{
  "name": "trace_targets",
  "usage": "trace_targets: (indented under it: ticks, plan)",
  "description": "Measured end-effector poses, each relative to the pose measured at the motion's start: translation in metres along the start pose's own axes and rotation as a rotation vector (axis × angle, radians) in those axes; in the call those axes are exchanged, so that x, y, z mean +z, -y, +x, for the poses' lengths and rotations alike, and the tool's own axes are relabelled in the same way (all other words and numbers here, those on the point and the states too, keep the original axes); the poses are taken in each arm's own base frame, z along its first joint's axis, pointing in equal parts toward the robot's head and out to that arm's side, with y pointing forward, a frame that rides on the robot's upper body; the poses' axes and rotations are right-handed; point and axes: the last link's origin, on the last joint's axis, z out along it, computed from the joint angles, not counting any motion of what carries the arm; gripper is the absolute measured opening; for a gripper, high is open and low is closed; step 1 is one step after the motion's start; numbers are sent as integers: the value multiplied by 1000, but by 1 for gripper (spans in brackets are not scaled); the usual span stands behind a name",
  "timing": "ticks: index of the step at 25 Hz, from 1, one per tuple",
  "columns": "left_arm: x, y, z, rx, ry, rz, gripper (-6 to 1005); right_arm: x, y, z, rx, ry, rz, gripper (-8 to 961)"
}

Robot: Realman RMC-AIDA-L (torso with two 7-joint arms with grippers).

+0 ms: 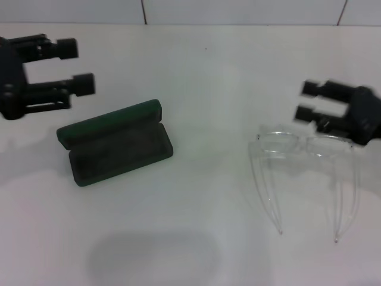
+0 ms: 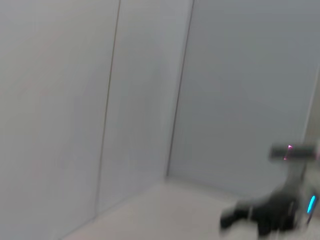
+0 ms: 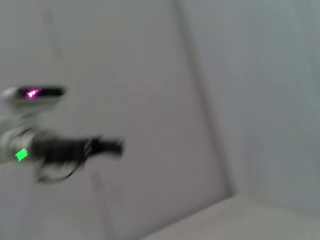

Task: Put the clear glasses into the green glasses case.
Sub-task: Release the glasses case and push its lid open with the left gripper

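**Glasses wait, case stands open**

Clear glasses (image 1: 303, 173) lie on the white table (image 1: 208, 71), arms unfolded and tips toward the camera, well apart from the green glasses case (image 1: 116, 146). That case sits open at left-centre, lid propped back and lining bare, ready to receive them. Just behind the frame moves the right gripper (image 1: 309, 100), fingers spread and holding nothing, still level and high above the table. Beyond the case, the left gripper (image 1: 77, 67) hangs wide and empty.
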Motion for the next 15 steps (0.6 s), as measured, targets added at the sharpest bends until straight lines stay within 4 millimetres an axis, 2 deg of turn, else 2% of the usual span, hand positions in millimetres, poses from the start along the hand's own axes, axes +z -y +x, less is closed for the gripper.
trace_targets:
  ticks: [4, 8, 15]
  plan:
    - [17, 3, 17, 95, 236, 86, 789, -22, 1, -2, 7, 69, 76, 693]
    - [40, 12, 30, 160, 464, 154, 723, -30, -2, 1, 14, 78, 88, 693]
    - [86, 18, 19, 231, 741, 146, 702, -31, -5, 5, 28, 82, 85, 693]
